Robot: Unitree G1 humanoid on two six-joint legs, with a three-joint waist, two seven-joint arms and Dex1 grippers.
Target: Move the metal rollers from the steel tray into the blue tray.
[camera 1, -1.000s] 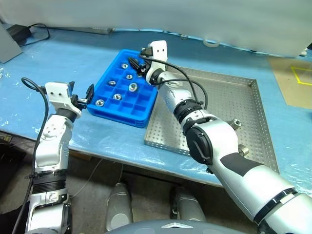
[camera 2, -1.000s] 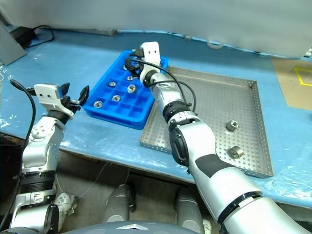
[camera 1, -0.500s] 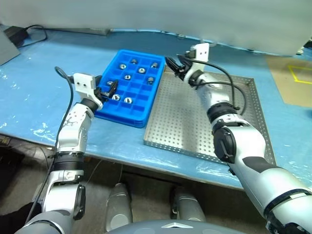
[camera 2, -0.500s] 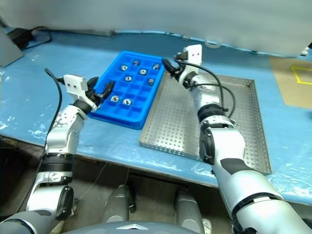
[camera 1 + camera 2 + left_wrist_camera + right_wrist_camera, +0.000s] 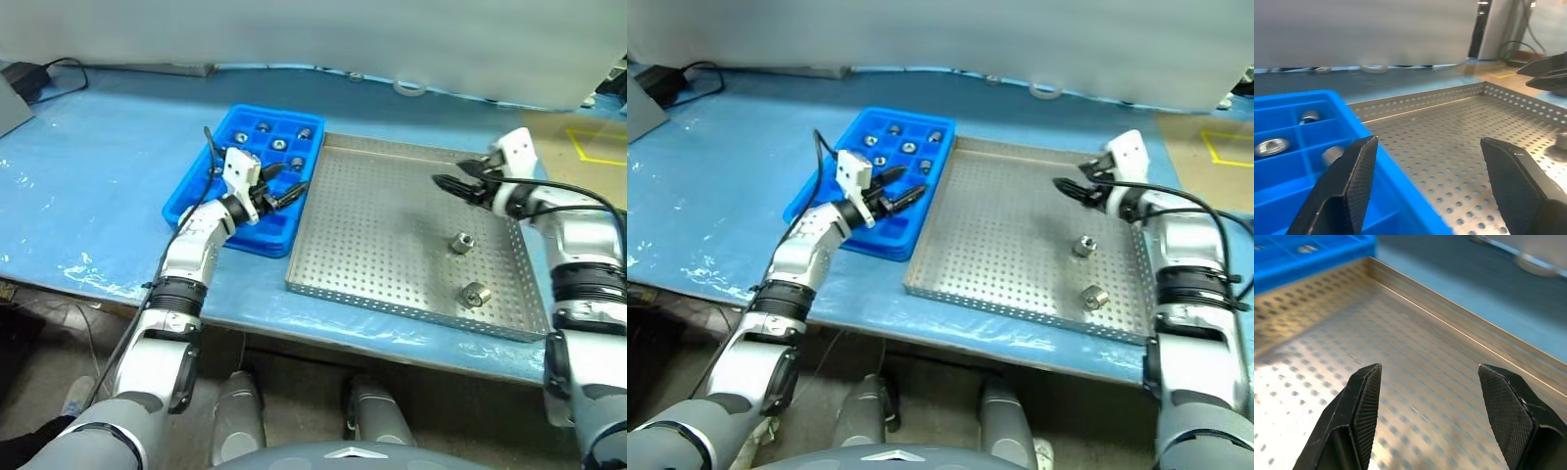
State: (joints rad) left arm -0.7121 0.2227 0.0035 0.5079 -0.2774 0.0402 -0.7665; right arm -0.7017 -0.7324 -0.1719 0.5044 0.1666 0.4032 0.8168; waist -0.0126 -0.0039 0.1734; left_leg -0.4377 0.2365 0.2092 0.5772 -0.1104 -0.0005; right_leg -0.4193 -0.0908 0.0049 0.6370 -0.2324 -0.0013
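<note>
1. Overhead, the bright blue plastic compartment tray (image 5: 211,191) sits edge to edge with the large perforated steel tray (image 5: 382,235) on a blue-covered bench (image 5: 98,176), the blue one on the robot's left.
2. Two small silver-grey metal rollers (image 5: 460,242) lie on the steel tray's floor toward its right rim, a second (image 5: 475,293) nearer the front edge; several more rollers (image 5: 278,144) sit in the blue tray's far compartments.
3. Reaching across the blue tray's near right corner, the left gripper (image 5: 282,194) has its black fingers spread and empty, pointing toward the steel tray.
4. At the steel tray's right rim, the right gripper (image 5: 453,184) hovers with its fingers parted, holding nothing, just beyond the farther roller.
5. From the left wrist view, three rollers show inside the blue compartments (image 5: 1271,146) beside the left fingers (image 5: 1349,188), and the right gripper's dark tips (image 5: 1545,71) appear across the steel floor.
6. From the right wrist view, the spread fingers (image 5: 1359,416) frame bare perforated steel and the tray's far rim (image 5: 1459,328); the blue tray's edge (image 5: 1312,254) shows at the corner.
</note>
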